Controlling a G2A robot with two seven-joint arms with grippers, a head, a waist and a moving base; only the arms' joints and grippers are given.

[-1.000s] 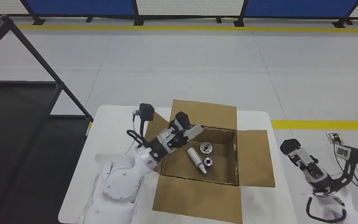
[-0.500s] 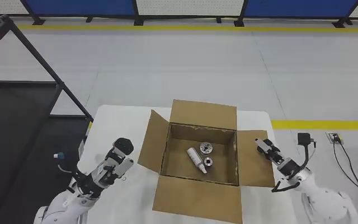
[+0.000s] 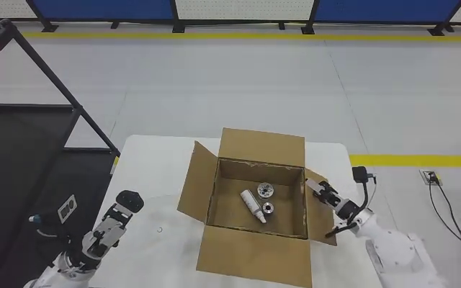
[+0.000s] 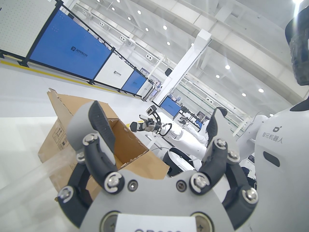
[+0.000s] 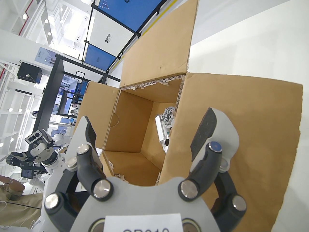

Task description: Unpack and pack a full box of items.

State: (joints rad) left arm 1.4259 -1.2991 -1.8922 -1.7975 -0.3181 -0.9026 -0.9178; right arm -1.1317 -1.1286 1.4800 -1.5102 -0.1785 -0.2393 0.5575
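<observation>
We see the cardboard box point(image 3: 261, 148) standing open in the lower middle of the top view, its four flaps spread out, on the white table point(image 3: 155, 162). On its floor a white bottle point(image 3: 253, 205) lies slanted. The upper metal disc point(image 3: 266, 190) sits just up and to the right of it, and the lower metal disc point(image 3: 268, 209) sits right beside the bottle's lower end.

At the box's right rim, over the right-hand flap, we find the right gripper point(image 3: 318, 189). Its fingers are spread wide and hold nothing. We cannot tell whether it touches the cardboard.

The left gripper point(image 3: 130, 201) sits in the lower left of the frame, over the table and well apart from the box. It too is spread wide and empty.
</observation>
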